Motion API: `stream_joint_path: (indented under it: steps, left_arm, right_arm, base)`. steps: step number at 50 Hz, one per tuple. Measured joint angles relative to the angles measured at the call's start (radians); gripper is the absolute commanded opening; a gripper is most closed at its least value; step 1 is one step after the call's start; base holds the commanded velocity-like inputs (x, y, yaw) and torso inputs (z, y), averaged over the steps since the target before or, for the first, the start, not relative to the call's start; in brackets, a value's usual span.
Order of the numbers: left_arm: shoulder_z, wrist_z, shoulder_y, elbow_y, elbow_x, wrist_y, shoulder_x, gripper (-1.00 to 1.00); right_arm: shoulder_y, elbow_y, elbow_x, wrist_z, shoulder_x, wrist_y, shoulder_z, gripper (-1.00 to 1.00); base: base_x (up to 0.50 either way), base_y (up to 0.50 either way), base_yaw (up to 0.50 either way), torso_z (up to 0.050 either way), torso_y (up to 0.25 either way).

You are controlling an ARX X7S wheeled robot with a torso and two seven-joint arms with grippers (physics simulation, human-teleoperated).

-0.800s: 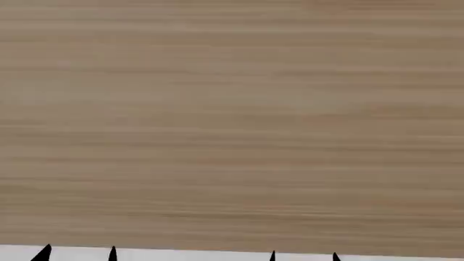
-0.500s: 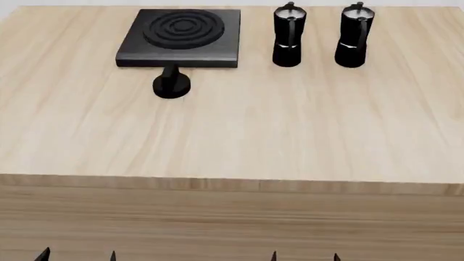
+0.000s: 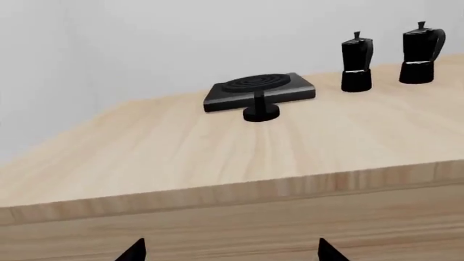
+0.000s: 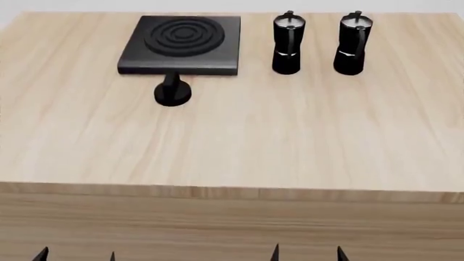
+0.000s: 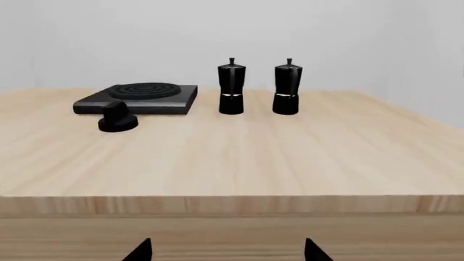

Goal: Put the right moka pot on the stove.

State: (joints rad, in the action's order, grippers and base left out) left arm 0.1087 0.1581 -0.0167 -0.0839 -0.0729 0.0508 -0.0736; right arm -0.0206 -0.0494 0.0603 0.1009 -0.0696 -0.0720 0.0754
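Observation:
The right moka pot (image 4: pixel 353 43), black with a silvery lid, stands upright at the far right of the wooden table; it also shows in the wrist views (image 5: pixel 287 87) (image 3: pixel 420 51). An identical pot (image 4: pixel 288 44) stands to its left. The stove (image 4: pixel 182 43) (image 5: pixel 141 98) (image 3: pixel 261 89), a black slab with ringed burner, lies at the far left. My left gripper (image 4: pixel 76 255) (image 3: pixel 232 253) and right gripper (image 4: pixel 307 254) (image 5: pixel 226 251) are both open and hold nothing. Only their fingertips show, low in front of the table's front face and far from both pots.
A small black round knob (image 4: pixel 173 92) (image 5: pixel 116 118) stands just in front of the stove. The table's front edge (image 4: pixel 232 191) runs across between the grippers and the tabletop. A pale wall rises behind the table.
The head view has risen from the table's wooden front face to the tabletop, then shifted slightly so the objects sit lower in the frame. The fingertips have stayed at the bottom edge.

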Motion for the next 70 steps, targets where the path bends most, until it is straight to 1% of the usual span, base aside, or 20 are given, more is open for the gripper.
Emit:
stream_joint_path:
  steps: [25,41,70]
  left_arm:
    - [0.036,0.035,0.014,0.035,0.021,-0.007,-0.027,1.00]
    - [0.056,0.050,0.018,0.051,0.035,-0.017,-0.041,1.00]
    - [0.087,0.075,0.019,0.069,0.051,-0.019,-0.063,1.00]
  right_arm:
    - [0.005,-0.028,0.042,0.029,-0.033,-0.015,0.026,1.00]
    - [0.002,-0.024,0.060,0.041,-0.050,-0.021,0.044,1.00]
    - [-0.003,-0.016,0.079,0.062,-0.074,-0.019,0.070,1.00]
  base:
    - [0.00,0.00,0.00,0.048,0.018]
    - [0.00,0.00,0.00,0.000,0.000]
    - [0.22,0.00,0.00,0.000,0.000]
